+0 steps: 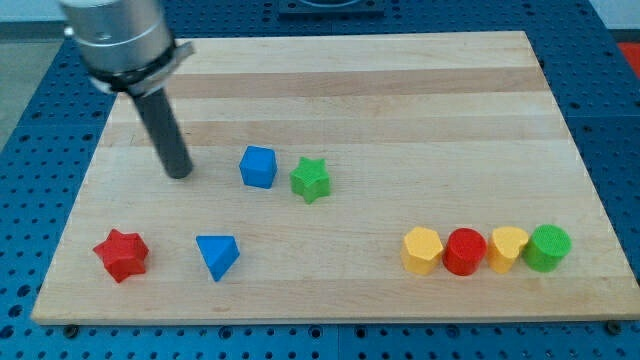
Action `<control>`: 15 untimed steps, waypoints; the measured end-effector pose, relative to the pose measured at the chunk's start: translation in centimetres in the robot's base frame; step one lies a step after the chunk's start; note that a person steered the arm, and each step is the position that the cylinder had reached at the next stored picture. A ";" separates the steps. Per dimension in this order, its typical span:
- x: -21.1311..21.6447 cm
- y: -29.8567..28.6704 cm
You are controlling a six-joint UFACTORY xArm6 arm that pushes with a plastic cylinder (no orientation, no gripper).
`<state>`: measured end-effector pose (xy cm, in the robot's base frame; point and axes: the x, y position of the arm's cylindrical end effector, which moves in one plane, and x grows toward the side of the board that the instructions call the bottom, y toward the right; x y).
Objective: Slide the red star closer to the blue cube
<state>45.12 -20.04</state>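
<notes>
The red star (pixel 121 254) lies near the board's lower left corner. The blue cube (pixel 258 166) sits up and to the right of it, near the board's middle left. My tip (pixel 179 174) rests on the board left of the blue cube and above the red star, touching neither. The dark rod rises from it toward the view's top left.
A green star (pixel 310 179) sits just right of the blue cube. A blue triangular block (pixel 217 256) lies right of the red star. A row of yellow (pixel 421 250), red (pixel 464 251), yellow (pixel 507 248) and green (pixel 548 247) blocks lies at lower right. The wooden board (pixel 400 110) ends at blue pegboard.
</notes>
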 end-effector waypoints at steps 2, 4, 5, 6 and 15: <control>6.3 -5.1; 12.6 -5.8; 13.1 -4.7; 13.3 -4.2; 10.4 6.8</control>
<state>55.48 -13.22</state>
